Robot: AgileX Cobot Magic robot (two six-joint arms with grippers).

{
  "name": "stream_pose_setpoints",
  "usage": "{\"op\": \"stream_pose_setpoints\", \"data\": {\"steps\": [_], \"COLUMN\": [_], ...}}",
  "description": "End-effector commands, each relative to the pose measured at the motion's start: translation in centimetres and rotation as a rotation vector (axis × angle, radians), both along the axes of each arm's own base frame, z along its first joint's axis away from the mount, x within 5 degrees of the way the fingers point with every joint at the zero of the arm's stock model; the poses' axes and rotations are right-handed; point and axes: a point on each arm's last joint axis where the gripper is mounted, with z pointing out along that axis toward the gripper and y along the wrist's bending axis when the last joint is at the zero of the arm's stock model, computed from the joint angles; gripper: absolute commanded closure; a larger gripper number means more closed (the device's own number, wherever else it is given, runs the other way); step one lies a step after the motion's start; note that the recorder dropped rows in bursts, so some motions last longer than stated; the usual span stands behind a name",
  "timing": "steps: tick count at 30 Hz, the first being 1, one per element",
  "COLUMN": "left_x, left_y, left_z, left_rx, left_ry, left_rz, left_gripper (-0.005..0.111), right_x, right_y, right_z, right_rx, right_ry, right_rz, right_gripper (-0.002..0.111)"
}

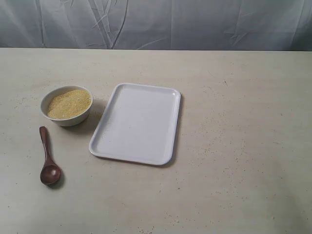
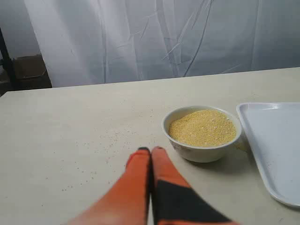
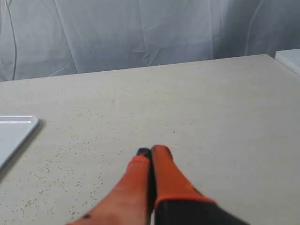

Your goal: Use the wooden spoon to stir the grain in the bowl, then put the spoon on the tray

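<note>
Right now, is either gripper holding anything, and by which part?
Nothing is held. The left gripper and right gripper have jaws shut, empty; the wooden spoon lies on the table.

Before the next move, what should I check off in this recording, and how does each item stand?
1. Dark reddish-brown wooden spoon lying free on the beige table, near the bowl: ok.
2. Sandy yellow grain inside the small round white ceramic bowl, bowl upright: ok.
3. Flat white rectangular tray has room for the spoon: ok, nothing on it.
4. Left end effector open for a grasp: not ok, jaws closed, empty.
5. Right end effector holding nothing: ok, closed.
6. Spoon visible in the left wrist view: not ok, out of frame.
</note>
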Motion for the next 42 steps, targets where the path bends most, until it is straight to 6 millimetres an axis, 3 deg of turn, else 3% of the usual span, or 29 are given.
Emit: {"op": "stream_pose_setpoints", "data": {"steps": [1, 10, 24, 27, 35, 42], "left_x": [0.0, 0.0, 0.0, 0.0, 0.0, 0.0], "left_y": [0.0, 0.0, 0.6, 0.3, 0.0, 0.3], "left_z": [-0.1, -0.1, 0.1, 0.2, 2.1, 2.9], "left_rx": [-0.001, -0.001, 0.262, 0.176, -0.316, -0.392], "left_ry": [-0.006, -0.006, -0.029, -0.044, -0.221, -0.305], "left_rz": [0.003, 0.003, 0.024, 0.016, 0.013, 0.032], "left_gripper": [0.107, 0.107, 0.107, 0.107, 0.107, 0.107], "right_x": [0.0, 0.0, 0.0, 0.0, 0.0, 0.0], "right_y": [0.0, 0.0, 0.0, 0.0, 0.0, 0.0], "right_z": [0.0, 0.0, 0.0, 0.0, 0.0, 0.0], "right_rx": [0.0, 0.0, 0.0, 0.0, 0.0, 0.0], "right_ry": [-0.013, -0.013, -0.013, -0.013, -0.013, -0.013], "right_rz": [0.003, 0.003, 0.003, 0.003, 0.003, 0.003], "right_gripper": [0.108, 0.108, 0.108, 0.108, 0.108, 0.108]}}
